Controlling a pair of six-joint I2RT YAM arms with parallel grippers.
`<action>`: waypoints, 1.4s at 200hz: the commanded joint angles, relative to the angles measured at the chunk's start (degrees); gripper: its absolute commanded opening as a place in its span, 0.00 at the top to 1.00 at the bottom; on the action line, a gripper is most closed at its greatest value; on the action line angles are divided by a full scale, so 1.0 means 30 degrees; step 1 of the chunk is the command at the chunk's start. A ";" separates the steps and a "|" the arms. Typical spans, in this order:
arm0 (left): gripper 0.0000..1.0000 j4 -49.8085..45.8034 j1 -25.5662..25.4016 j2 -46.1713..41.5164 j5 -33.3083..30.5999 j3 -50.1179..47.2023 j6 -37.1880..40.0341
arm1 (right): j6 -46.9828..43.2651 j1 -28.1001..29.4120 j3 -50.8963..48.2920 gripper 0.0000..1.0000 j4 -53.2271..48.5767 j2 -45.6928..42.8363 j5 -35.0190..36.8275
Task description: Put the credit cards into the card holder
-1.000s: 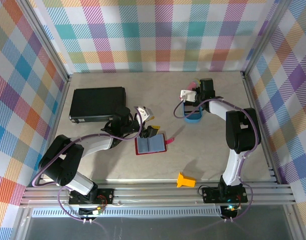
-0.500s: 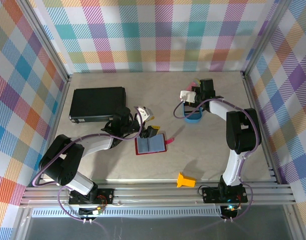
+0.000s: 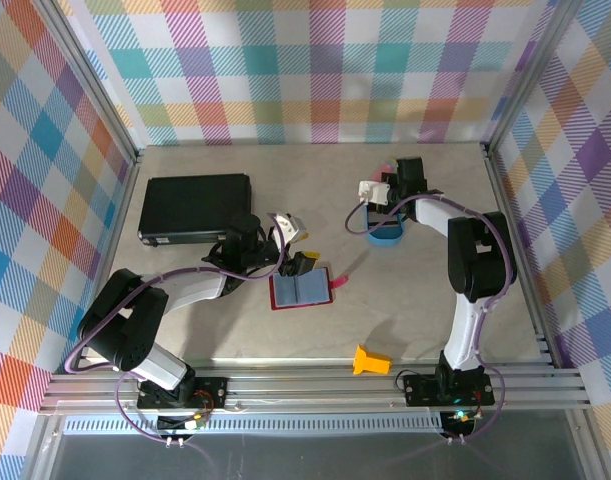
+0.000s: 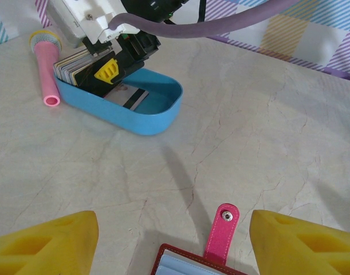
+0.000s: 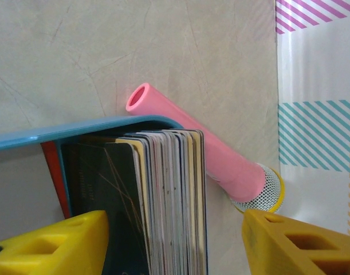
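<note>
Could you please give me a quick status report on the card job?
Left claw open above the open wallet. Right claw open astride the cards, stacked on edge in the blue tray. Pink toy microphone lies beside the tray.

You had the top camera fixed above and behind the arm bases, looking down on the whole pale stone-patterned table [image 3: 405,310]. Your left wrist camera sat low, facing across the table toward the blue oval plastic tray [image 4: 146,117] at middle distance, with the dark-red folding wallet [image 4: 186,264] at its bottom edge. Your right wrist camera looked down from very close on that tray's end and the pink cylindrical toy microphone [image 5: 209,154] beside it. All three views shared the tray; the top and left wrist views shared the wallet.
</note>
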 commanded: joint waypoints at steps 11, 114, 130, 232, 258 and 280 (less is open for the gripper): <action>0.30 0.0484 -0.0124 0.0353 0.0510 0.0115 -0.0087 | 0.0140 -0.0150 0.0763 0.40 -0.0113 0.0365 0.0155; 0.29 0.0573 -0.0168 0.0404 0.0542 0.0118 -0.0216 | 0.0323 -0.0191 0.0824 0.63 0.0357 -0.0277 0.0604; 0.29 0.0591 -0.0183 0.0408 0.0555 0.0127 -0.0224 | 0.0283 -0.0182 0.0826 0.68 0.0251 -0.0360 0.0593; 0.29 0.0590 -0.0300 0.0445 0.0513 0.0086 -0.0226 | 0.0430 -0.0201 0.0962 0.95 -0.0394 -0.0484 0.0464; 0.29 0.0590 -0.0300 0.0467 0.0516 0.0088 -0.0241 | 0.0466 -0.0215 0.0971 1.00 -0.0688 -0.0658 0.0377; 0.29 0.0576 -0.0321 0.0466 0.0514 0.0104 -0.0237 | 0.0566 -0.0225 0.1003 1.00 -0.1052 -0.0914 0.0214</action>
